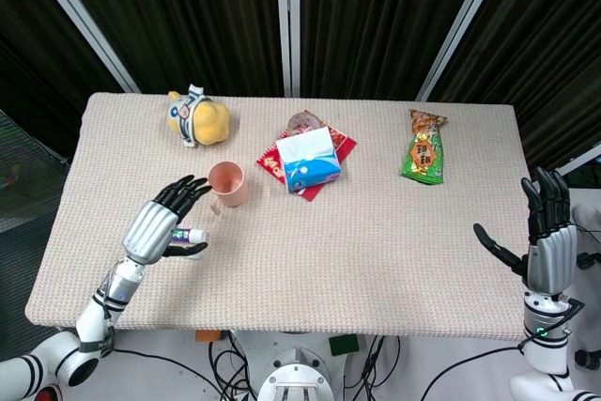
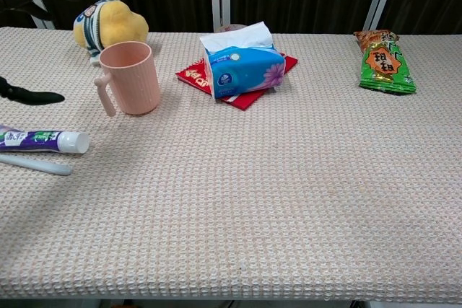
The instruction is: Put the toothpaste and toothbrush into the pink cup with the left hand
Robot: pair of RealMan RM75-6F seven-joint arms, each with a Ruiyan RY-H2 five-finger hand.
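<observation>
Toothpaste (image 2: 45, 140) lies flat at the near-left of the table (image 1: 376, 232), cap end toward the centre; toothbrush (image 2: 36, 165) lies just beside it on the near side. Pink cup (image 2: 130, 77) stands upright, empty as far as visible, handle toward the tube, near but apart from both. Left hand (image 1: 161, 224) hovers over the tube with fingers spread, holding nothing; contact cannot be confirmed. Right hand (image 1: 545, 241) is off the table's right edge, fingers spread wide, idle.

Judgement: step in hand is the approach to the first pick. Next move calls for lowering the hand, closing around the tube, then lifting it to the cup mouth.
</observation>
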